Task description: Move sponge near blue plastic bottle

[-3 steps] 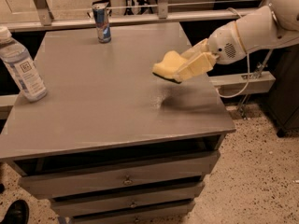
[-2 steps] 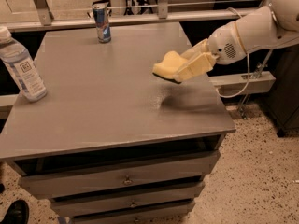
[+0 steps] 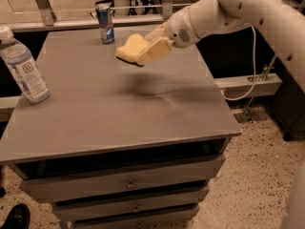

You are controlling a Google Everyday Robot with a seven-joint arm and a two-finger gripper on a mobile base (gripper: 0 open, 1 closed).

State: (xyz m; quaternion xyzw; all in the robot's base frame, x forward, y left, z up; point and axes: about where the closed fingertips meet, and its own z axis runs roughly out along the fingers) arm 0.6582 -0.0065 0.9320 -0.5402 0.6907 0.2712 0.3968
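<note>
Gripper (image 3: 151,52), clamped on sponge (image 3: 128,49), hangs above table (image 3: 119,118) rear centre. Bottle (image 3: 24,66) stands capped, upright, at left edge, well apart. 1 can (image 3: 105,24) upright at rear edge.

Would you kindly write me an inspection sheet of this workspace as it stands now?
Surface: grey table, with a shadow below the sponge.
Job's things: sponge held in the air over the table's far part; bottle standing at the left edge, well apart from it.
Clutter: can upright at the far edge.
Grippers: tool shut on the sponge, above the table, reaching in from the right.
Cables: white cable hanging to the right.
Surroundings: drawers under the table; speckled floor; dark shoe at bottom left.
</note>
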